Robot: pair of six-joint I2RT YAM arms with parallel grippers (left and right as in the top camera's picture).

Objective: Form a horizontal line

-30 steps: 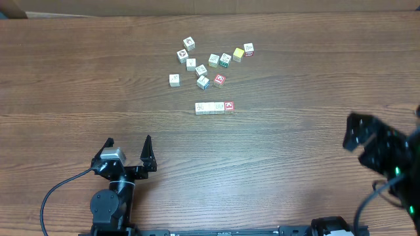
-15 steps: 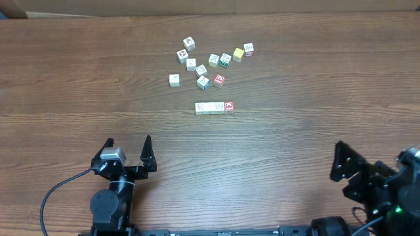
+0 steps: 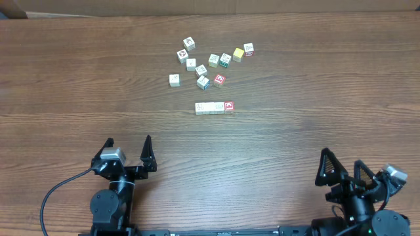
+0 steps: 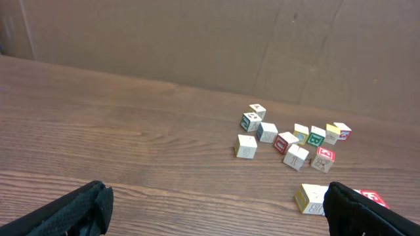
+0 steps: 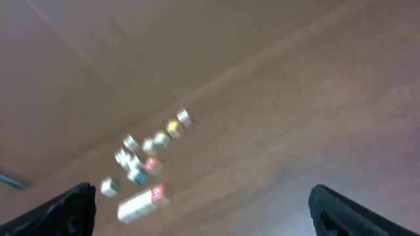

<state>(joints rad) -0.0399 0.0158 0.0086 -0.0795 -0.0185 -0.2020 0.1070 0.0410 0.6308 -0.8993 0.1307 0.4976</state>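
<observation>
Eleven loose cubes (image 3: pixel 201 70) lie scattered, and four touching cubes make up the horizontal line (image 3: pixel 214 107).

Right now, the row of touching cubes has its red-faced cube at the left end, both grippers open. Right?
No: the overhead view shows the red-faced cube at the right end of the row. The left gripper and right gripper are open.

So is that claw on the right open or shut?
Open. The right gripper has its two dark fingers spread wide with nothing between them, far from the row of cubes.
</observation>
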